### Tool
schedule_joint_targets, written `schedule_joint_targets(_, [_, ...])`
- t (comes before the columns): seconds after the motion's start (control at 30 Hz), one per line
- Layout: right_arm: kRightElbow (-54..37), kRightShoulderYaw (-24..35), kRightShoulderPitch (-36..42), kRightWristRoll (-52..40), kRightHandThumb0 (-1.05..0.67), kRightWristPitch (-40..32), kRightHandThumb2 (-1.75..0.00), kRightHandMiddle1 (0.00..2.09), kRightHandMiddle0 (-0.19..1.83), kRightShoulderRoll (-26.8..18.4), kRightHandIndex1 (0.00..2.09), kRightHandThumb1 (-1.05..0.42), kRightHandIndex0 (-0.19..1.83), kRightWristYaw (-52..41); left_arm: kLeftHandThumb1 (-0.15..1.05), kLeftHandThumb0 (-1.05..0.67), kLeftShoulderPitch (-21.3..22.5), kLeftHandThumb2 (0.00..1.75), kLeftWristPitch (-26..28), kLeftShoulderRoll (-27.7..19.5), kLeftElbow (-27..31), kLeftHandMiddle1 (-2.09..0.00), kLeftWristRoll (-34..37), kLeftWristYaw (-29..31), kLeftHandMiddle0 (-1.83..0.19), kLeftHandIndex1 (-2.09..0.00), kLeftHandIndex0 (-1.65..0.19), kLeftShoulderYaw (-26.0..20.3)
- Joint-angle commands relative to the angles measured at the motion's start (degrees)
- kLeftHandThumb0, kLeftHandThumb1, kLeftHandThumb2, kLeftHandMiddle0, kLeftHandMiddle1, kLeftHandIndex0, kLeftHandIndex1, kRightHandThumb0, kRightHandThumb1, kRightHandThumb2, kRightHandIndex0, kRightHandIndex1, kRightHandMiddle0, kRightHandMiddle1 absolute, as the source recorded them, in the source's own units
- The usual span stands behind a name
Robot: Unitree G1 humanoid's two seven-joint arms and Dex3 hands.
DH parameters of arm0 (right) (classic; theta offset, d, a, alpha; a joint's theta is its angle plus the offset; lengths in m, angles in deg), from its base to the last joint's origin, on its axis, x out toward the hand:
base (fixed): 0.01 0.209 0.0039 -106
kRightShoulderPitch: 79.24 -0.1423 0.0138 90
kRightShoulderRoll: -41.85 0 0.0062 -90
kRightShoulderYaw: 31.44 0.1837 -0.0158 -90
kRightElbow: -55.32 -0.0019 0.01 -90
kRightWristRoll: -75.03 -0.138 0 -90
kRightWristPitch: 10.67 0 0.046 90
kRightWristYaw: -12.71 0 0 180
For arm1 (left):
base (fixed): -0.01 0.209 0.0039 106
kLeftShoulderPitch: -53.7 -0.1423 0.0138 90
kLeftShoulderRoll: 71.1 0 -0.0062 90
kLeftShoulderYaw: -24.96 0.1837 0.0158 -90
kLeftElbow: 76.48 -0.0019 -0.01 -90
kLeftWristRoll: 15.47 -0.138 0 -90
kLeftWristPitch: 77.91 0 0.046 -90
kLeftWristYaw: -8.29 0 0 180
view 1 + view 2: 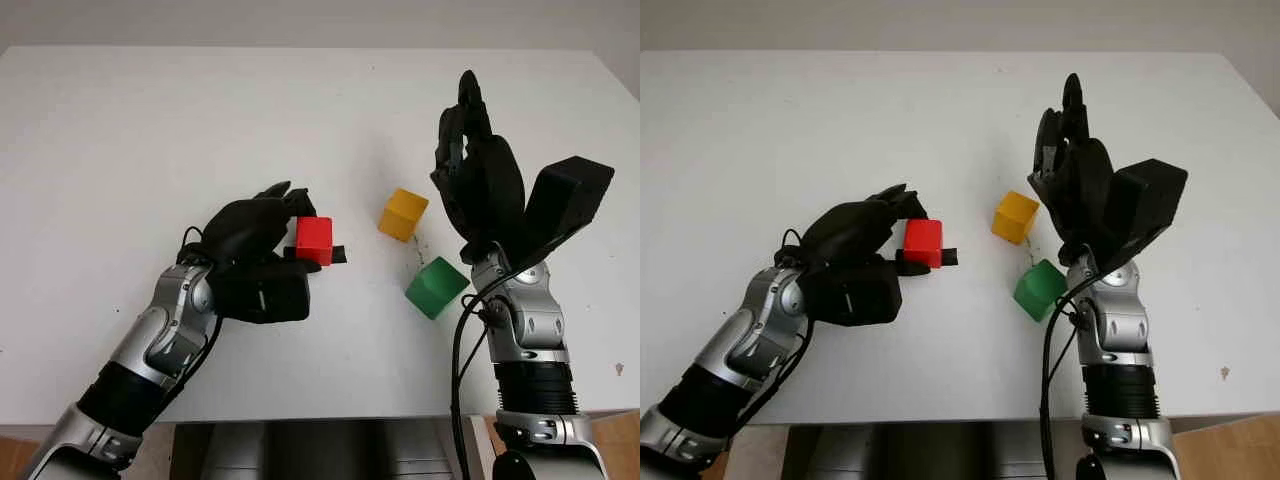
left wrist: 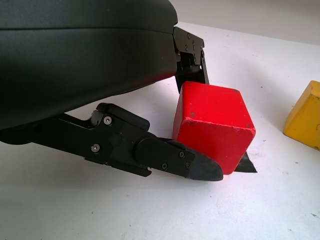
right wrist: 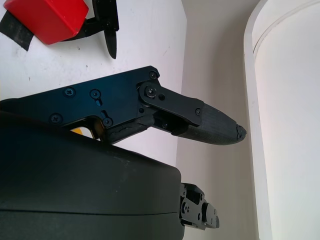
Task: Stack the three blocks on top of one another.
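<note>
I have the red block (image 1: 314, 240) pinched in my left hand (image 1: 262, 235), left of centre on the white table (image 1: 150, 130). In the left wrist view one fingertip (image 2: 200, 167) runs along the block's lower edge and another finger presses its far face, so the fingers are closed on it from opposite sides. Whether it is lifted clear of the table or just touching it, I cannot tell.

The block looks like painted wood — rigid, light, with crisp edges and flat faces. I judge it will not deform under the grip, but the smooth paint could let it twist if the pinch sits near a corner, so the middle of two opposite faces is the place to hold it. The same should go for the other two.

The yellow block (image 1: 403, 214) sits to the right of the red one, turned at an angle, with a clear gap between them. The green block (image 1: 436, 287) lies nearer to me and a little further right, close to the yellow one but apart from it.

My right hand (image 1: 478, 165) is raised above the table on the right, open and holding nothing — it stands just right of the yellow block and above the green one.

No block is stacked yet.
</note>
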Motion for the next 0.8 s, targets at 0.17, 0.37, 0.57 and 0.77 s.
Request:
schedule_joint_targets(0.17, [-1.07,0.20,0.13,-0.14,-0.66,0.52,-0.73,0.00,-0.19,-0.29,0.00,-1.05,-0.19,-0.42,1.04,-0.77,-1.57,0.12,0.39,-0.36,2.84,0.00,1.75,5.61,0.19,-0.09,0.10,0.14])
schedule_joint_targets(0.37, [-1.14,0.33,0.02,-0.26,-0.65,-0.05,-0.73,0.00,-0.19,-0.37,0.00,-1.05,-0.19,-0.56,0.99,-0.82,-2.77,0.07,2.77,-0.77,7.02,0.00,3.34,9.15,0.19,0.00,0.19,-1.13])
schedule_joint_targets(0.57, [-0.94,0.33,-0.06,-0.29,-0.66,0.40,-0.73,0.00,-0.19,-0.81,0.00,-1.05,-0.19,-1.22,0.99,-0.89,-5.37,0.06,4.71,-1.33,12.96,0.00,6.86,10.78,0.19,0.00,0.19,-4.56])
schedule_joint_targets(0.77, [-1.03,0.52,-0.23,0.07,-0.67,0.37,-0.73,0.00,-0.19,-1.11,0.00,-1.05,-0.19,-1.24,1.04,-1.00,-8.78,0.12,4.89,-1.61,18.33,0.00,9.42,8.22,0.19,0.00,0.19,-9.97])
